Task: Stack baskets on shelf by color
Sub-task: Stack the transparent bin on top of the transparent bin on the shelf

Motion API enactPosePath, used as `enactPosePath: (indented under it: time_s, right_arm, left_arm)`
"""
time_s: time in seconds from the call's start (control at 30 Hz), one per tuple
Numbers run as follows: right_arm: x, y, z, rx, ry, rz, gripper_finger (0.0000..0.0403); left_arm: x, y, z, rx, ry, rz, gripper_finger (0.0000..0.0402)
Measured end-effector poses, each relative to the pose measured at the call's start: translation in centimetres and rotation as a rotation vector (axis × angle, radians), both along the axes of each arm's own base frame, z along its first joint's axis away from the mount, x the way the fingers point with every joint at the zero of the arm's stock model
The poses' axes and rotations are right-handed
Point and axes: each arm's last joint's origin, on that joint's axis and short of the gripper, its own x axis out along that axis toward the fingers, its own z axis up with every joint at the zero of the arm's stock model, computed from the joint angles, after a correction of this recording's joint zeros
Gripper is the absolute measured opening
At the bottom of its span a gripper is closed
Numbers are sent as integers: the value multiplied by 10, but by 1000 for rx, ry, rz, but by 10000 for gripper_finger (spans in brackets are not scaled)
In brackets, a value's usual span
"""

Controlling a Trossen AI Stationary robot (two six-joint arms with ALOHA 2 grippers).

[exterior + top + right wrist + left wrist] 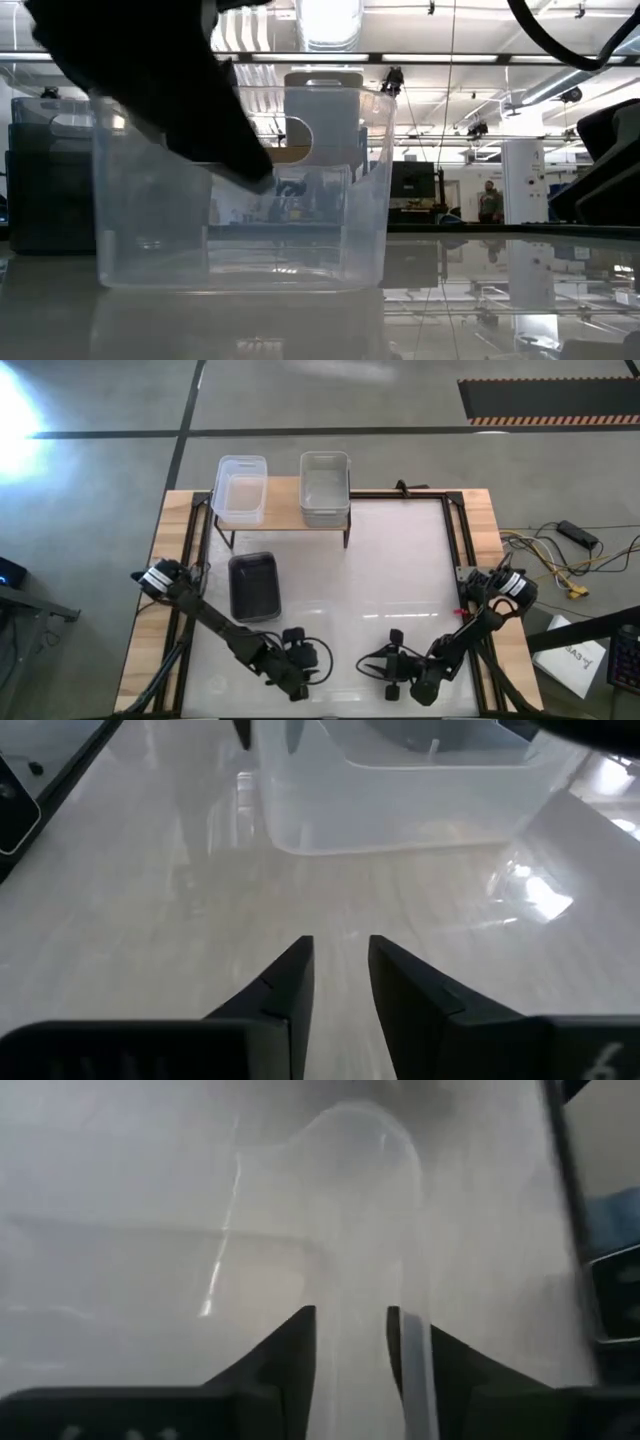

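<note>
From above, my left claw (296,682) sits at the desk's (400,560) near edge, my right claw (392,668) beside it. The shelf (283,503) carries a clear bin (241,490) and a grey bin (325,488); a dark bin (253,586) lies on the desk before it.

At desk level, another clear bin (240,190) stands close, my arm reaching into it.

My left wrist shows my fingers (292,1350) closing on that bin's wall (360,1260).

My right wrist shows my fingers (290,982) slightly parted, holding nothing.
</note>
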Motion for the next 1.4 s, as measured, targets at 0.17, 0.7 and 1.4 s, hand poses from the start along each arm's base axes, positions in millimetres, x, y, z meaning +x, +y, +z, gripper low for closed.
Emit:
enactPosePath:
  time_s: [0.17, 0.7, 1.4]
  right_arm:
    - [1, -1, 0, 3, -1, -4, 82]
    - [1, 0, 0, 4, 0, -3, 73]
    - [0, -1, 0, -9, 6, 0, 63]
  left_arm:
    - [8, 0, -4, 35, 29, -46, 62]
    - [12, -10, 87, 312, 132, -47, 1]
    - [-58, 128, 224, 731, 230, 137, 0]
